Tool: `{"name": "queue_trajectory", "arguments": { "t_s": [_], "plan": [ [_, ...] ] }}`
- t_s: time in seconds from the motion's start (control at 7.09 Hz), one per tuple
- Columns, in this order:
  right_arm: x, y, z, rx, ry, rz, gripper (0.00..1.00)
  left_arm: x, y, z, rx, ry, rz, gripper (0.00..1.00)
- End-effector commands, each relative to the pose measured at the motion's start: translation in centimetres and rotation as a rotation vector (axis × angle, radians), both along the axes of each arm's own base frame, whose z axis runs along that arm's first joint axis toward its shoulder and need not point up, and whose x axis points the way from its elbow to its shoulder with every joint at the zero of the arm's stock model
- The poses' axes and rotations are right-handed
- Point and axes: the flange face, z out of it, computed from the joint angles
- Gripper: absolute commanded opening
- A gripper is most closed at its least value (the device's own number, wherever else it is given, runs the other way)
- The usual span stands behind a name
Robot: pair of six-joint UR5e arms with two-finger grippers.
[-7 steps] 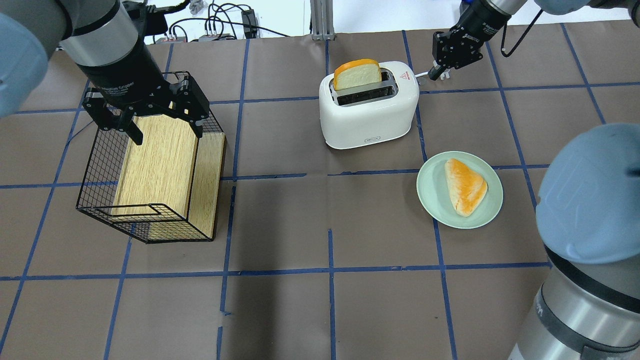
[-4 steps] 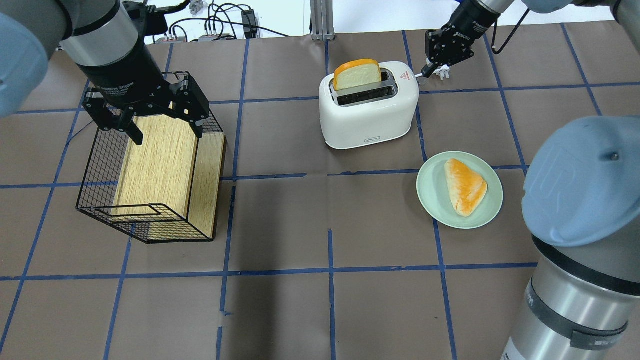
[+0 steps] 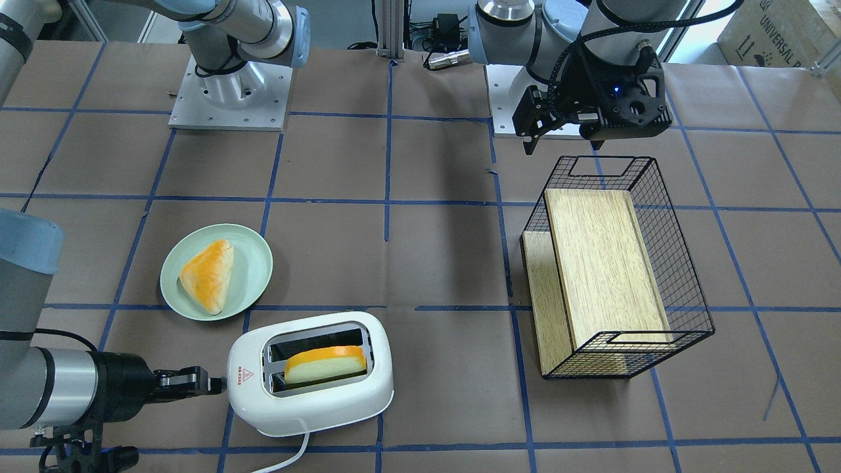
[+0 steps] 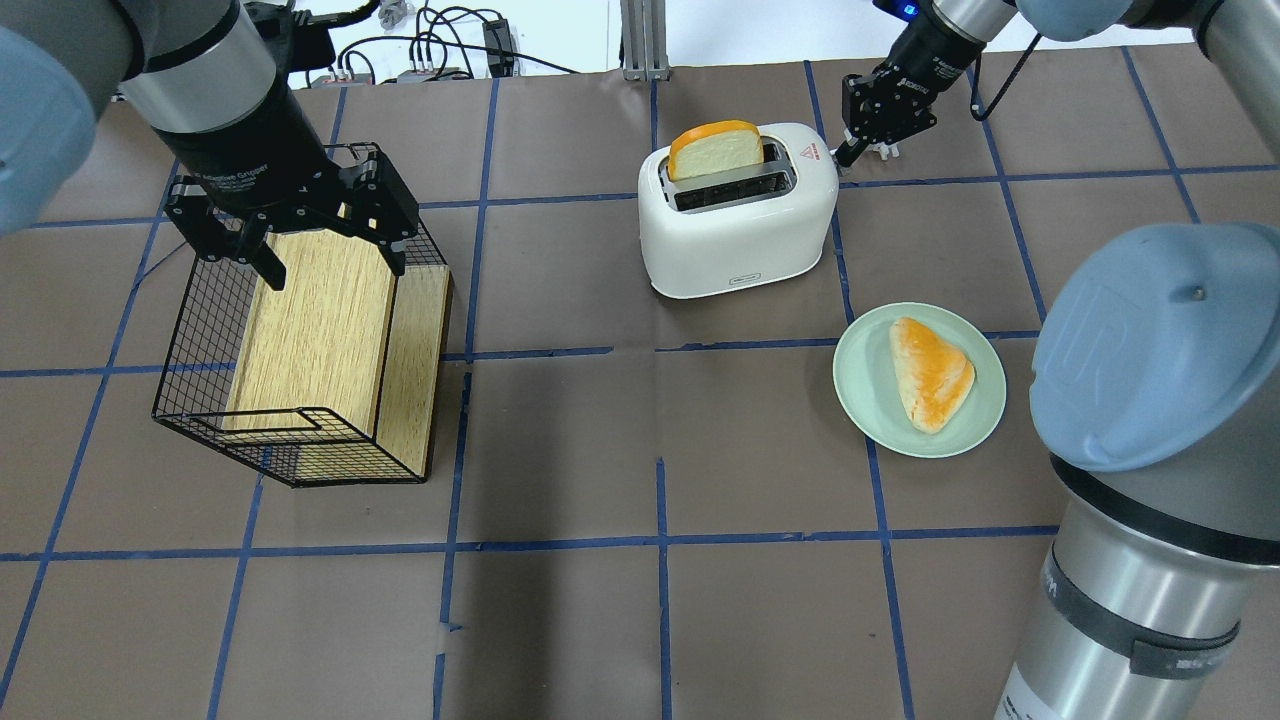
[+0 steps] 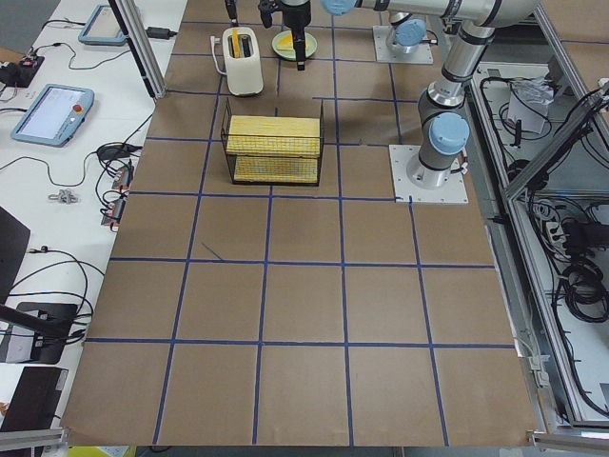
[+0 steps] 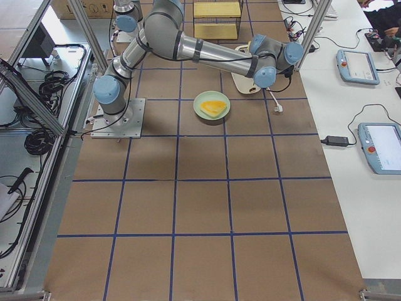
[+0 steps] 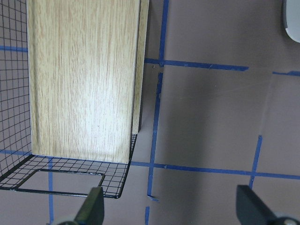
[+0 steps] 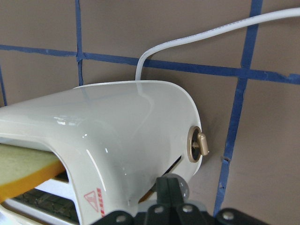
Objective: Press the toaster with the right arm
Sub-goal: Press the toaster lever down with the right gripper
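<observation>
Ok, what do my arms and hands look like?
The left arm and right arm are silver with light-blue joint caps. The left hand is bulky black, with splayed claw-like fingers, white lettering and a thick ribbed black cable. The right hand is slim black, with white lettering and a thin black cable.

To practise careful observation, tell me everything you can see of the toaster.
The toaster is white, glossy, rounded plastic, with two metal-lined slots and a red triangle mark on top. It stands upright on the table; a bread slice sticks out of one slot. A white cord leaves the side away from the robot. One end carries a small tan knob; the shut right end effector is at that end.
</observation>
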Motion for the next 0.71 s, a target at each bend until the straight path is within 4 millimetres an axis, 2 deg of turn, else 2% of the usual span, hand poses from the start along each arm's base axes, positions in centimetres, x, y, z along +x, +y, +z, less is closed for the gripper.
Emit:
{"name": "queue_trajectory", "arguments": {
  "t_s": [0.0,0.28,0.56],
  "plan": [
    [-0.3,-0.1,-0.9,0.007,-0.004,0.004,0.07,0.0,0.0,0.0,0.000,0.000,0.000,1.00],
    [-0.5,-0.4,-2.2,0.020,-0.008,0.011,0.07,0.0,0.0,0.0,0.001,0.000,0.000,1.00],
    [-0.5,-0.6,-2.7,0.014,-0.007,0.011,0.07,0.0,0.0,0.0,0.000,0.000,0.000,1.00]
  ]
}}
